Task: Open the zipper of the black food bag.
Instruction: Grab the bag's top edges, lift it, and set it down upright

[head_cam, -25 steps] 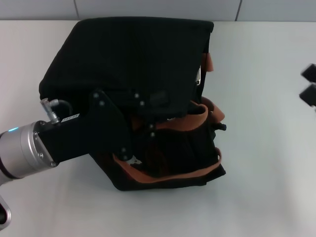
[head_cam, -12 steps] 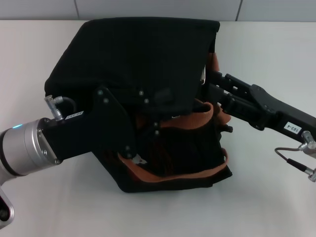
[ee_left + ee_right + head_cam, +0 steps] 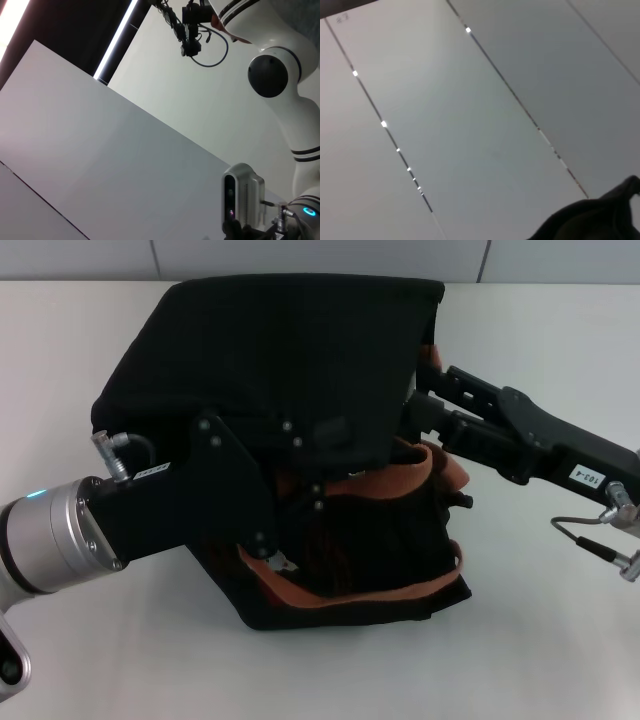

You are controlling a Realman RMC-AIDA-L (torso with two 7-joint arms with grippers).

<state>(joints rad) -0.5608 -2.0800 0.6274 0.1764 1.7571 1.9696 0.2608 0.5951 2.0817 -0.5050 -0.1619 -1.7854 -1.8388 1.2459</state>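
**Both my grippers on the bag, fingers hidden**

The black food bag [image 3: 290, 370] fills the centre of the head frame, tipped over on the white table [image 3: 560, 640], its open side facing the lower right with orange-brown lining edges curving across the lower part. My left gripper [image 3: 290, 490] comes in from the lower left of the frame and lies against the bag's front, black housing over black fabric — fingertips buried in the folds, so I cannot tell if they are clenched or released. My right gripper [image 3: 420, 410] comes in from the right edge and meets the bag's right side at mid-height, just beside the lining edge there; its tips are lost against the fabric too, cannot tell whether they grasp anything.

Writing: a small white label on my right arm, characters too small to be sure of. A white tag on my left arm, unreadable.

Left wrist view shows wall, robot body and a dark ceiling with strip lights. Right wrist view shows wall panels and a bit of black fabric [image 3: 590, 215] at the lower right corner.
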